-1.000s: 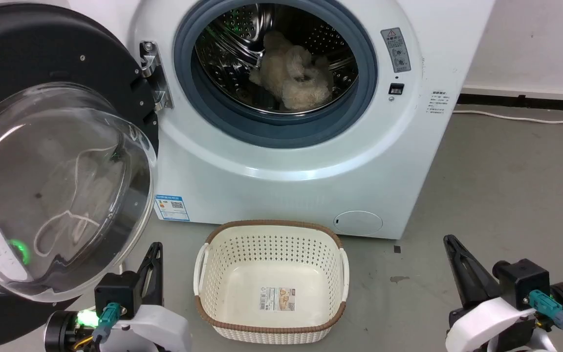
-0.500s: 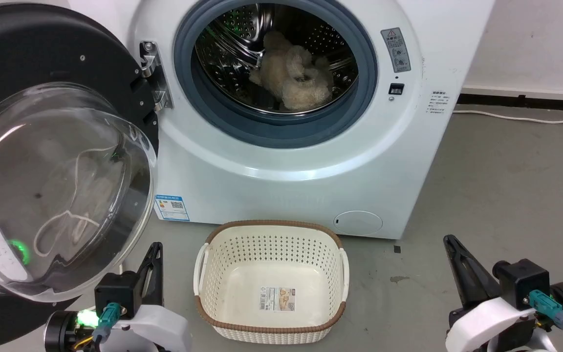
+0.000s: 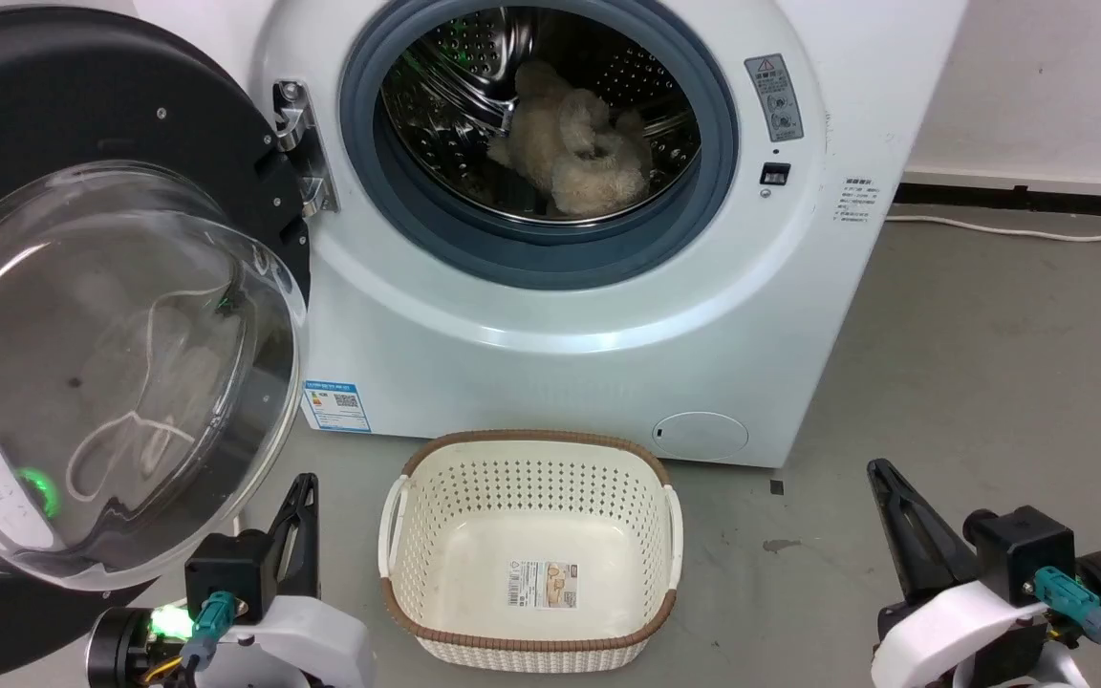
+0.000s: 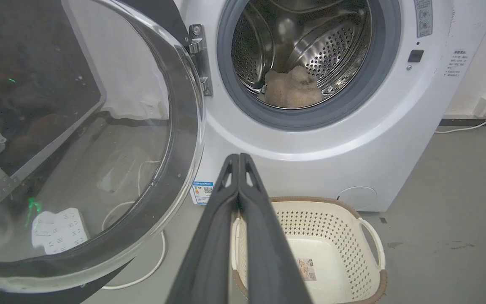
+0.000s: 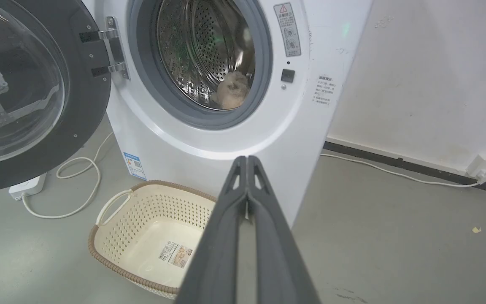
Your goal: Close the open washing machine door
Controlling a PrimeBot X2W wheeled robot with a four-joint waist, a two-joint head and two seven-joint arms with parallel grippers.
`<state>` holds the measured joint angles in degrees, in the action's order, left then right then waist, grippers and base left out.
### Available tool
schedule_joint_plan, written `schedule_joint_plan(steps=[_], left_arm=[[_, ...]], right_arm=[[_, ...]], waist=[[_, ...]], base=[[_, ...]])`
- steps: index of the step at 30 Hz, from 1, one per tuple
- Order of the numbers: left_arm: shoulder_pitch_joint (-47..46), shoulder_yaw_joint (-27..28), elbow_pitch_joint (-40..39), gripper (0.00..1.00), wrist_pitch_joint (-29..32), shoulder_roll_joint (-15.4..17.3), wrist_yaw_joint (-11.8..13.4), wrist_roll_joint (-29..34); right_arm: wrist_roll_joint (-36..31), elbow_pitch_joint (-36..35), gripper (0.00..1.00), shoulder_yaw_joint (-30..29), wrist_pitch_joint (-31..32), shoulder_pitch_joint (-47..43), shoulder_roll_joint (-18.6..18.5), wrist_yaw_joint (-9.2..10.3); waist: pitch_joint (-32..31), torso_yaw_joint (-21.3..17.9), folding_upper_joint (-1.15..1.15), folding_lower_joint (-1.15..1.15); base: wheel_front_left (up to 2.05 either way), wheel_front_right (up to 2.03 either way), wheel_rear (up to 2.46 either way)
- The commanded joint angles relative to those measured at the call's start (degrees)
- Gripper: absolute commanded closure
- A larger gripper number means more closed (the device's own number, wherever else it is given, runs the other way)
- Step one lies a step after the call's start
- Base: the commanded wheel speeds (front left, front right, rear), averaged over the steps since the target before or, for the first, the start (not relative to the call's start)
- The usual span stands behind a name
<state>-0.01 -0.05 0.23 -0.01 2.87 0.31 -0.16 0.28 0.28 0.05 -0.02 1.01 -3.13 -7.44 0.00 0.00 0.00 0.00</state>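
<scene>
The white washing machine (image 3: 570,325) stands ahead with its steel drum open and a beige fluffy item (image 3: 574,158) inside. Its washing machine door (image 3: 101,373), a black-rimmed disc with a bulging clear glass bowl, is swung wide open to the left on its hinge (image 3: 302,143). My left gripper (image 3: 305,483) is shut and empty, low beside the door's lower right edge. Low on the right, my right gripper (image 3: 880,468) is also shut and empty, apart from the machine. The door (image 4: 78,139) and shut left gripper (image 4: 238,157) appear in the left wrist view, the door (image 5: 23,88) and shut right gripper (image 5: 247,159) in the right wrist view.
A cream perforated basket (image 3: 531,459) with a brown rim sits on the grey floor just in front of the machine, between my grippers. A white cable (image 5: 78,177) and power strip (image 5: 25,185) lie on the floor under the door. A wall (image 3: 1038,86) stands to the right.
</scene>
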Motion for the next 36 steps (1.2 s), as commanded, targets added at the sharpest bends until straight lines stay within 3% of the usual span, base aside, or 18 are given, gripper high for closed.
schedule_joint_plan(steps=[1,9,10,25,36], left_arm=[[0.01,0.05,-0.23,1.0,0.01,0.0,-0.31,0.16],[0.01,0.05,-0.23,1.0,0.01,0.0,-0.31,0.16],[0.0,0.0,0.01,0.0,-0.02,0.0,0.02,-0.02],[0.11,-0.31,0.3,0.0,-1.42,0.0,-0.11,-0.63],[0.6,-0.69,0.75,0.0,-2.74,0.0,-0.48,-1.03]], right_arm=[[-0.28,-0.28,1.0,-0.05,0.02,-1.01,0.25,-0.05],[-0.28,-0.28,1.0,-0.05,0.02,-1.01,0.25,-0.05],[0.03,0.02,0.0,0.01,-0.01,0.02,-0.01,0.0],[0.99,0.09,0.0,-0.24,-1.42,-0.39,-0.13,0.0],[1.09,0.2,0.0,0.15,-2.74,-1.21,-0.26,-0.01]], waist=[[0.0,0.0,0.0,0.0],[0.0,0.0,0.0,0.0],[0.0,0.0,0.0,0.0],[0.07,0.45,0.0,0.0],[-0.43,3.86,0.0,0.0]], base=[[0.0,0.0,0.0],[0.0,0.0,0.0],[0.0,0.0,0.0],[0.0,0.0,0.0],[0.0,0.0,0.0]])
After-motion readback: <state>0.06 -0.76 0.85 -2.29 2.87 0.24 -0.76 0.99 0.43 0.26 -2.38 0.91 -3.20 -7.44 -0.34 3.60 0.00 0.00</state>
